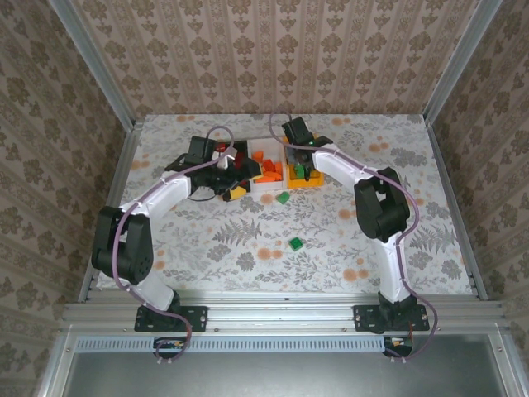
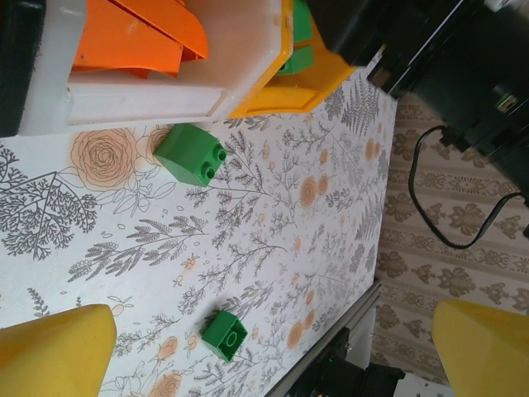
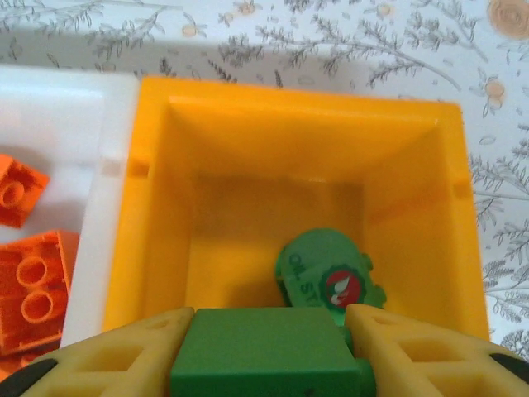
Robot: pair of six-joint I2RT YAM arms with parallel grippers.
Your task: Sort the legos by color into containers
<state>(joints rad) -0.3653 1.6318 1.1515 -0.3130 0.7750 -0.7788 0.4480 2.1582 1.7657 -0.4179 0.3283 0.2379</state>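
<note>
Orientation: the green brick (image 3: 264,351) lay with its long axis running finger to finger across the right claw (image 3: 269,317). A plain flat face was turned toward the wrist camera. Which way its studs faced could not be told.

Claw state: the right claw stood partly spread and clamped on that brick, both yellow fingers (image 3: 124,351) touching its ends. The left claw (image 2: 269,351) was spread wide and held nothing, its fingertips well apart above the table (image 2: 273,248).

Position: the held brick hung directly between the right fingertips, over the open orange-yellow bin (image 3: 157,207). Beyond the fingertips, on the bin floor, rested a round green piece (image 3: 326,277) with a printed emblem. To the left of the claw, the white bin (image 3: 50,107) touched the orange-yellow one and held orange bricks (image 3: 33,285), studs toward the camera. Ahead of the left claw, a small green brick (image 2: 223,333) lay on the table between the two fingertips. A two-stud green brick (image 2: 190,155) lay farther ahead, just beside the white bin, its studs turned toward the claw.
</note>
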